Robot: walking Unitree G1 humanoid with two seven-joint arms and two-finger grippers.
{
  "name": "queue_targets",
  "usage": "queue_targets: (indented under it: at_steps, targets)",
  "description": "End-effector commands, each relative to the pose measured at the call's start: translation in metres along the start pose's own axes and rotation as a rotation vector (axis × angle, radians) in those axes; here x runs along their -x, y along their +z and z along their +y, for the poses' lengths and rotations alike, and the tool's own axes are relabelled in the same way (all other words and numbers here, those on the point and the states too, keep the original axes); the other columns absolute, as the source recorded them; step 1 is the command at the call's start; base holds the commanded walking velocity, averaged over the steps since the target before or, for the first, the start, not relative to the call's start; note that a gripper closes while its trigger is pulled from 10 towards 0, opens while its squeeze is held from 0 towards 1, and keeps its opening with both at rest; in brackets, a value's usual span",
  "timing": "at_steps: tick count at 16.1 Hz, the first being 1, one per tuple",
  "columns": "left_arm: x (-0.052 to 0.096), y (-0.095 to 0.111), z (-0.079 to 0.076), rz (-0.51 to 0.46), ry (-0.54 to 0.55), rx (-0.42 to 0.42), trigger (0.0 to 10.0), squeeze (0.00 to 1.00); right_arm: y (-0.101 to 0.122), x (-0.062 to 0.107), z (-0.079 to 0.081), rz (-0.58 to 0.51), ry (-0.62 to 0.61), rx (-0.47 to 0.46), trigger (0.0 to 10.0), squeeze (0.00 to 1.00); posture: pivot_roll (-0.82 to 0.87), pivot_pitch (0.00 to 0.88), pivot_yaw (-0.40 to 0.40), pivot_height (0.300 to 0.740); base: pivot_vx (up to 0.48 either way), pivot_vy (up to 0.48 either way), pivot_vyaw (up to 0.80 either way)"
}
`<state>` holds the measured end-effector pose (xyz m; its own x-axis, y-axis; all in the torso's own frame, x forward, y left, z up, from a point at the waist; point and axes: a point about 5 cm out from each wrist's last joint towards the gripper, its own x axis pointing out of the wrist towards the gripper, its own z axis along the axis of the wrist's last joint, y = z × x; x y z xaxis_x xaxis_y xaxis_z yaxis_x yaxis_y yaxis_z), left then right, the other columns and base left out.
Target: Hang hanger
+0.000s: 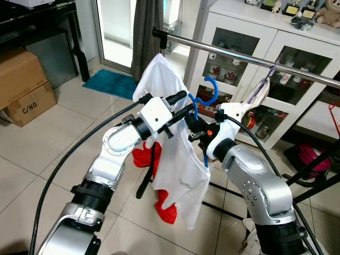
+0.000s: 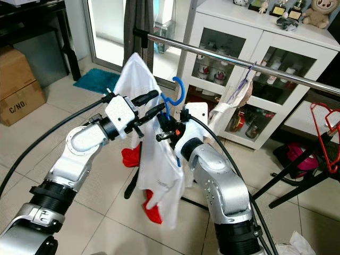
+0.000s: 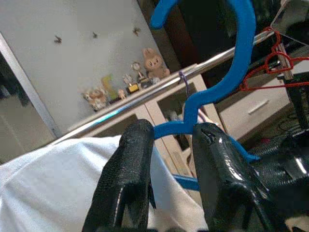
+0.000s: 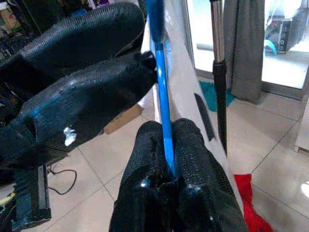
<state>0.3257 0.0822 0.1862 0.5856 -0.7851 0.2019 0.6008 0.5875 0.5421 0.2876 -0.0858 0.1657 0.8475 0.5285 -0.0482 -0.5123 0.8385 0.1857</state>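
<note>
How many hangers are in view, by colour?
Blue plastic hanger, carrying a white shirt, gripped by the right gripper: 1
Red wire hanger at the right side of the rack: 1
Purple hanger on the metal rail: 1
Total: 3

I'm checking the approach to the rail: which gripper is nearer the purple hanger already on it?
Right. The right gripper, clamped on the blue hanger, sits just below and left of the purple hanger; the left gripper is farther left, past the blue hook.

The white shirt [image 1: 175,154] is hiding most of the blue hanger [image 1: 211,91]; the rail [image 1: 249,59] is running off the right edge.
</note>
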Motion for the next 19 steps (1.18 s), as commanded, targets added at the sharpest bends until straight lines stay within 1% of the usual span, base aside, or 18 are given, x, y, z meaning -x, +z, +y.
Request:
queue_targets:
  at_steps: [1, 2, 5, 6, 10, 12, 15, 16, 17, 19]
  targets:
    - [-0.007, 0.002, -0.001, 0.005, -0.013, -0.030, 10.0, 0.00, 0.009, -0.001, 0.002, -0.048, 0.020, 0.005, 0.0, 0.00, -0.04, 0.000, -0.111, 0.740, 0.000, 0.000, 0.00]
    - [-0.006, -0.004, 0.000, 0.045, 0.020, -0.035, 10.0, 0.00, 0.008, 0.000, 0.003, -0.048, 0.028, 0.003, 0.0, 0.00, -0.04, 0.000, -0.108, 0.740, 0.000, 0.000, 0.00]
    - [-0.005, -0.012, 0.007, 0.109, 0.140, -0.065, 10.0, 0.00, 0.008, 0.000, 0.005, -0.050, 0.041, 0.001, 0.0, 0.00, -0.04, 0.000, -0.113, 0.740, 0.000, 0.000, 0.00]
    - [-0.004, -0.015, 0.009, 0.126, 0.177, -0.045, 10.0, 0.00, 0.007, 0.000, 0.006, -0.048, 0.045, 0.000, 0.0, 0.00, -0.04, 0.000, -0.116, 0.740, 0.000, 0.000, 0.00]
    - [-0.006, -0.014, 0.006, 0.096, 0.159, -0.037, 10.0, 0.00, 0.008, 0.000, 0.007, -0.046, 0.065, 0.010, 0.0, 0.00, -0.04, 0.000, -0.126, 0.740, 0.000, 0.000, 0.00]
    - [-0.006, -0.020, 0.010, 0.146, 0.206, -0.032, 10.0, 0.00, 0.010, 0.000, 0.008, -0.050, 0.077, 0.017, 0.0, 0.00, -0.04, 0.000, -0.126, 0.740, 0.000, 0.000, 0.00]
    - [-0.004, -0.025, 0.018, 0.185, 0.252, -0.038, 10.0, 0.00, 0.010, 0.001, 0.010, -0.053, 0.085, 0.018, 0.0, 0.00, -0.04, 0.000, -0.126, 0.740, 0.000, 0.000, 0.00]
    - [-0.004, -0.025, 0.021, 0.183, 0.259, -0.027, 3.2, 0.00, 0.010, 0.001, 0.010, -0.055, 0.085, 0.017, 0.0, 0.00, -0.04, 0.000, -0.116, 0.740, 0.000, 0.000, 0.00]
    - [-0.004, -0.025, 0.021, 0.176, 0.252, -0.017, 0.0, 0.00, 0.010, 0.001, 0.010, -0.056, 0.085, 0.017, 0.0, 0.00, -0.04, 0.000, -0.115, 0.740, 0.000, 0.000, 0.00]
    - [-0.005, -0.026, 0.021, 0.175, 0.249, -0.006, 0.0, 0.00, 0.010, 0.001, 0.010, -0.057, 0.083, 0.017, 0.0, 0.00, -0.04, 0.000, -0.114, 0.740, 0.000, 0.000, 0.00]
